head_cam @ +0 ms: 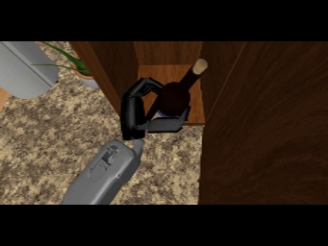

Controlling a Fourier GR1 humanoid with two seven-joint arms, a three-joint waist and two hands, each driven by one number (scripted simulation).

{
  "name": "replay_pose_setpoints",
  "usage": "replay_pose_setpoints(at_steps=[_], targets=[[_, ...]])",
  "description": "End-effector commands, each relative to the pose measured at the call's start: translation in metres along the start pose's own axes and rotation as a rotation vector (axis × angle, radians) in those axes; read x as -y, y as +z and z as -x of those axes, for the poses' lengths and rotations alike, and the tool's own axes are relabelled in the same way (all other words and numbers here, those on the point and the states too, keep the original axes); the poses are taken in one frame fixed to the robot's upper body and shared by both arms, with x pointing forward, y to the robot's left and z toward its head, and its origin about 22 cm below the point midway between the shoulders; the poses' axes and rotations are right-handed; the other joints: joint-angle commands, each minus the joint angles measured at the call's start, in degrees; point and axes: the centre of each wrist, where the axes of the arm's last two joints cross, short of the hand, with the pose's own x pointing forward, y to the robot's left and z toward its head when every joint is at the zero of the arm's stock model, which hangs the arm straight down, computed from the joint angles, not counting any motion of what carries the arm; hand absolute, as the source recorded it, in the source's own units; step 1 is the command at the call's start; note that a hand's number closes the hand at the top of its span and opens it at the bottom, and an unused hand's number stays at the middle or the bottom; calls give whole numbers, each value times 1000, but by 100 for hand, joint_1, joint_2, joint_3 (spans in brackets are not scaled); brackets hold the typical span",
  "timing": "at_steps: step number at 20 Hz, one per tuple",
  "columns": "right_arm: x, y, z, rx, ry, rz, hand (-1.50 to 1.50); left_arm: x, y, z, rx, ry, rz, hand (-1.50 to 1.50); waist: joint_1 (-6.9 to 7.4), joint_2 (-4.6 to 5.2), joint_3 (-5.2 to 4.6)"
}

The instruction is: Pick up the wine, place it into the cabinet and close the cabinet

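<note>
Head view: one hand (139,108), side not determinable, is curled around the wine (178,91), bottle upright inside the open cabinet (117,72), presumably for setting down on its shelf; the cabinet door (273,125) stands open beside the hand, not yet closed; a potted plant (78,67) sits on the floor beyond the cabinet wall, clear of the hand; no obstruction evident.

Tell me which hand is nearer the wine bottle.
The only hand in view, its side unclear, curls round the wine bottle at the open cabinet. A grey shape at upper left is a standing object, far from the bottle.
</note>
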Motion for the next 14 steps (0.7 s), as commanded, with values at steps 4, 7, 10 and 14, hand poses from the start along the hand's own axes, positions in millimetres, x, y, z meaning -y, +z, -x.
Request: replay_pose_setpoints(at_steps=[4, 7, 10, 14], targets=[[-3, 24, -24, 44, -29, -16, -150, -8, -36, -4, -37, 7, -25, 150, -13, -1, 1], [2, 28, -28, 58, -19, -27, -150, 11, -19, -8, -59, 9, 14, 150, -29, -12, 2], [-16, 31, -35, 68, -27, -34, -150, -10, -42, 11, -75, 20, 2, 150, -69, 7, -5], [5, 27, -15, 49, -24, -21, -150, -11, -49, 12, -113, -7, -8, 150, -17, 2, 3]])
